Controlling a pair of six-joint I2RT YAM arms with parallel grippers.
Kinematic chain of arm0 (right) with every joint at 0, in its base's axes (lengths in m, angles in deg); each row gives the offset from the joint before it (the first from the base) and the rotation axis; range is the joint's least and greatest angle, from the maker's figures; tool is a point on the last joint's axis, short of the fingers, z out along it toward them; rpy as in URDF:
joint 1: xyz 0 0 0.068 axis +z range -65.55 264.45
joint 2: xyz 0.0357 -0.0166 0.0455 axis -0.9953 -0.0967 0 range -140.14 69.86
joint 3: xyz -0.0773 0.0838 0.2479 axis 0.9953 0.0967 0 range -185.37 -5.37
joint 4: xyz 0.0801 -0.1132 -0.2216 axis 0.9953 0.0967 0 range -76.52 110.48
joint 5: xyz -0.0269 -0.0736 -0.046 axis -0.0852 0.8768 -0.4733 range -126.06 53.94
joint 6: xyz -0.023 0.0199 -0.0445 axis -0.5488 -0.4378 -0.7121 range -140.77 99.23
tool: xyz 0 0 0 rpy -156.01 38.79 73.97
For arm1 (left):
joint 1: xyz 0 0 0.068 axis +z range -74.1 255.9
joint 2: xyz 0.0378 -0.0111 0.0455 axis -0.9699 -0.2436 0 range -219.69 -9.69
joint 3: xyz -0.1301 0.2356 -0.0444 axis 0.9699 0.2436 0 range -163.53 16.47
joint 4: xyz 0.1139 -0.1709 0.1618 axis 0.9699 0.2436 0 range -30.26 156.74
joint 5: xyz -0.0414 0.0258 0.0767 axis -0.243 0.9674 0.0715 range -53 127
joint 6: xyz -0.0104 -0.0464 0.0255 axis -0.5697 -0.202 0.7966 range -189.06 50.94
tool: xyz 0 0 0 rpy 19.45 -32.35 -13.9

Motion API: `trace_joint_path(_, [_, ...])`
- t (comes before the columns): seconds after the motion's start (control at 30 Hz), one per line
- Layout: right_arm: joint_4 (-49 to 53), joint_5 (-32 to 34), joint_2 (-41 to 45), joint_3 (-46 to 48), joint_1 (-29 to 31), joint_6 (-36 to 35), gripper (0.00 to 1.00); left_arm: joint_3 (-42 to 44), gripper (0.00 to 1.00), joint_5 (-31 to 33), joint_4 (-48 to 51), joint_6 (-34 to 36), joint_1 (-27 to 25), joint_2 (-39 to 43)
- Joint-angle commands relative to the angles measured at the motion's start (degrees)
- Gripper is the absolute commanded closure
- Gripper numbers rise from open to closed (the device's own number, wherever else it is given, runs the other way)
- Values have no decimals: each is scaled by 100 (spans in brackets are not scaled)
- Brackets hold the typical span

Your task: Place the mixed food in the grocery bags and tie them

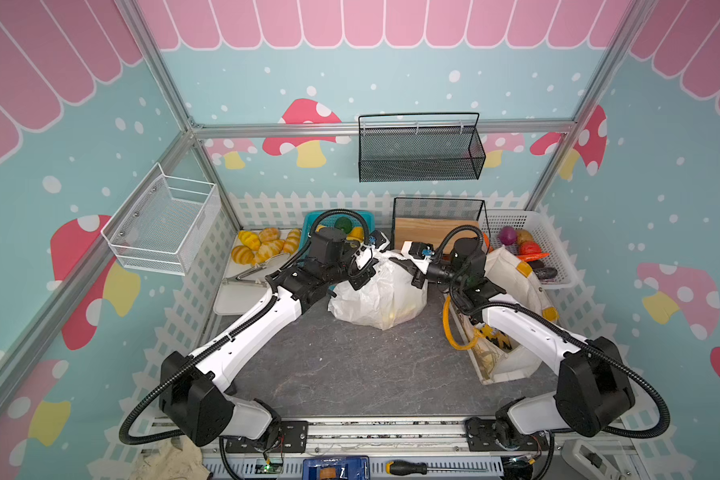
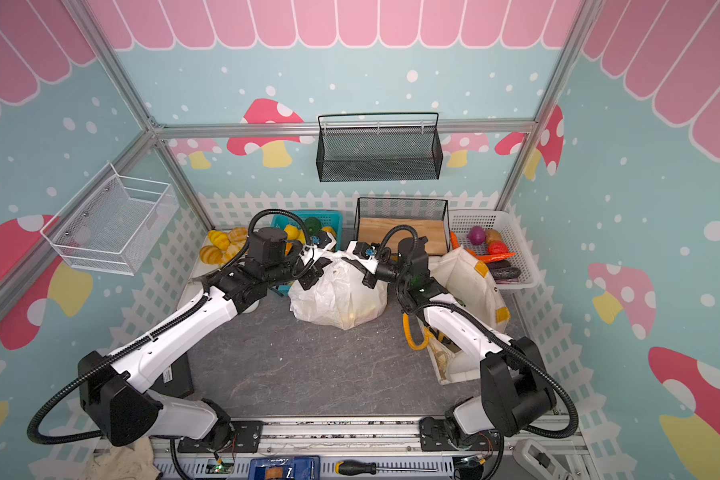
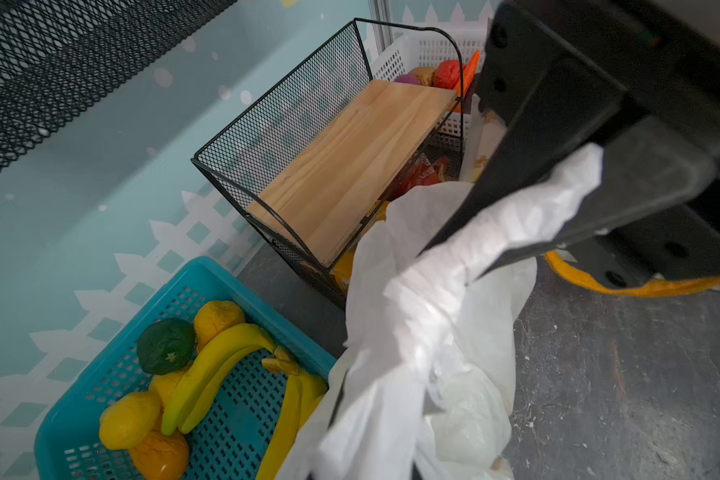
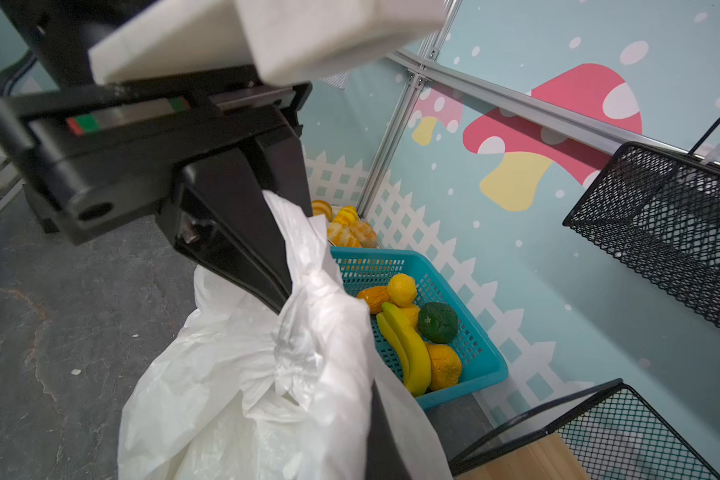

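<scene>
The white plastic bag (image 1: 375, 299) stands at the middle back of the table, bulging, with yellowish food showing faintly through its side. My left gripper (image 1: 360, 277) is shut on one twisted handle (image 3: 395, 332). My right gripper (image 1: 417, 277) is shut on the other handle (image 4: 316, 324), close beside the left one above the bag's top. Plastic wraps both sets of fingers in the wrist views. The cream canvas tote (image 1: 524, 299) lies open under the right arm, a yellow-and-black packet (image 1: 495, 337) inside. Bananas (image 3: 213, 365) and oranges (image 3: 161, 455) lie in the teal basket (image 3: 208, 270).
Striped bread rolls (image 1: 262, 245) and tongs (image 1: 246, 276) lie on a white tray at back left. A black mesh basket holding a wooden board (image 1: 433, 232) stands behind the bag. A white basket (image 1: 558, 257) of vegetables sits at back right. Two wire baskets hang on the walls.
</scene>
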Motion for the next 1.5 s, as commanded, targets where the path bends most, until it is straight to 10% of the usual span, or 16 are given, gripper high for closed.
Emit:
trace_joint_path(0.0, [329, 490, -31, 93, 44, -332, 93, 30, 100, -228, -349, -476, 24, 268])
trace_joint_path(0.5, [348, 1165, 236, 352, 91, -690, 100, 65, 100, -379, -113, -334, 241, 249])
trace_joint_path(1.1, [254, 645, 613, 434, 94, -699, 100, -706, 39, -580, 521, 1531, 86, -226])
trace_joint_path(1.47, [-210, 199, 713, 536, 92, -337, 100, -1529, 58, -325, 1022, 1955, 36, -1047])
